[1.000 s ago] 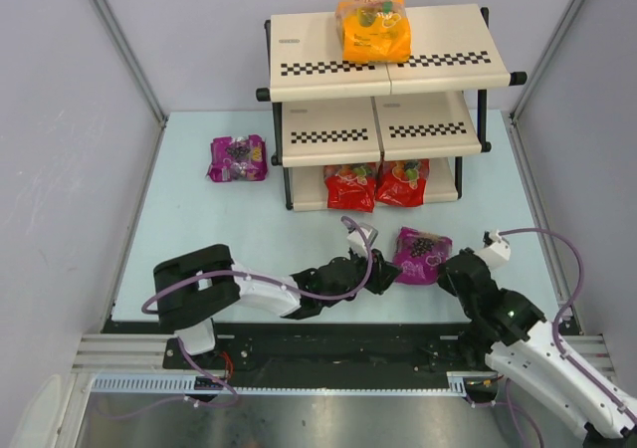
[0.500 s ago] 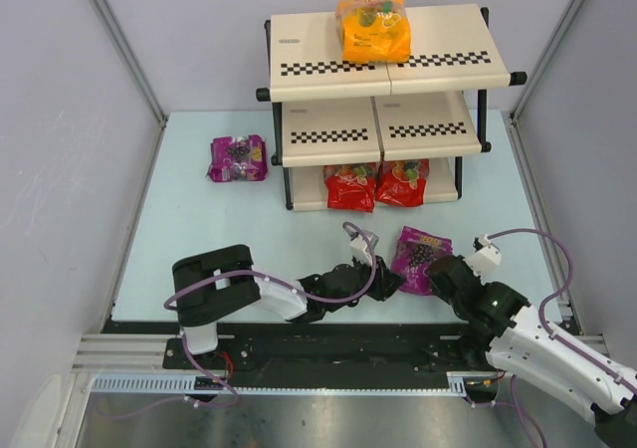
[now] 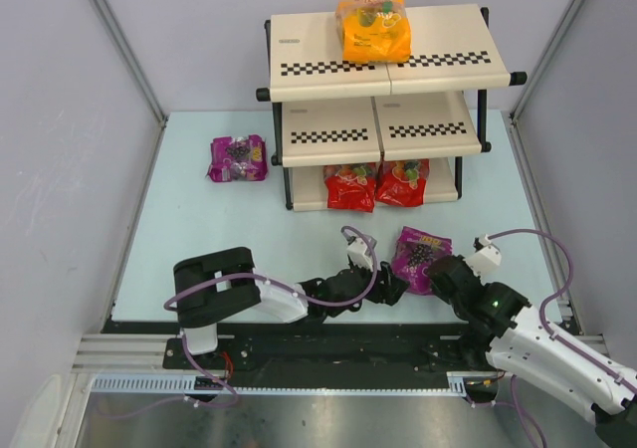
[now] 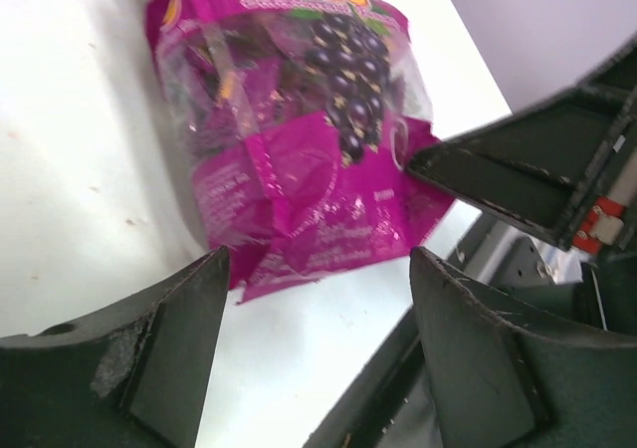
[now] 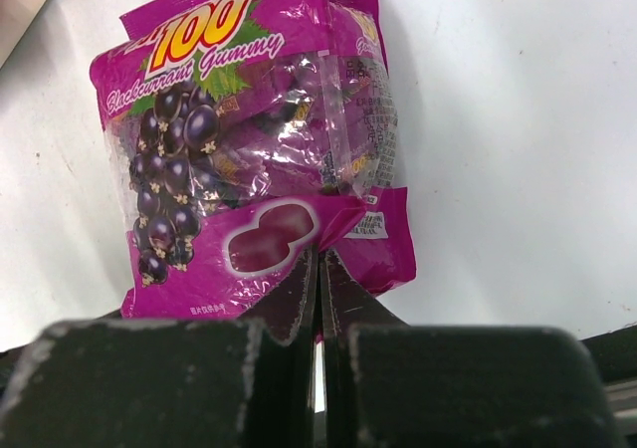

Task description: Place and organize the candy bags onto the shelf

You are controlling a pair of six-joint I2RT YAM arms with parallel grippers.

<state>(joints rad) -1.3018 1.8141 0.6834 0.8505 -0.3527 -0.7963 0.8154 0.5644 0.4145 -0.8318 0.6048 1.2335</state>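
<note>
A purple candy bag point(image 3: 421, 257) lies on the table between my two grippers. In the left wrist view this bag point(image 4: 289, 139) is just past my left gripper point(image 4: 318, 259), which stands open with only table between its fingers. My right gripper point(image 5: 320, 257) is shut on the bottom edge of the bag point(image 5: 249, 159), whose film folds up into the fingertips. From above, the left gripper point(image 3: 395, 287) and right gripper point(image 3: 436, 274) flank the bag's near edge. A second purple bag point(image 3: 238, 158) lies left of the shelf point(image 3: 309, 45). An orange bag point(image 3: 373, 28) is on the top tier, and two red bags point(image 3: 350, 186) point(image 3: 402, 182) are on the bottom tier.
The shelf's middle tier point(image 3: 328, 119) holds no bags. Grey walls close in the table on the left, right and back. The black rail point(image 3: 328, 338) with both arm bases runs along the near edge, right behind the grippers.
My left gripper has opened and let go of the purple bag. The right gripper stayed shut on the bag's near edge, and the bag turned slightly.
</note>
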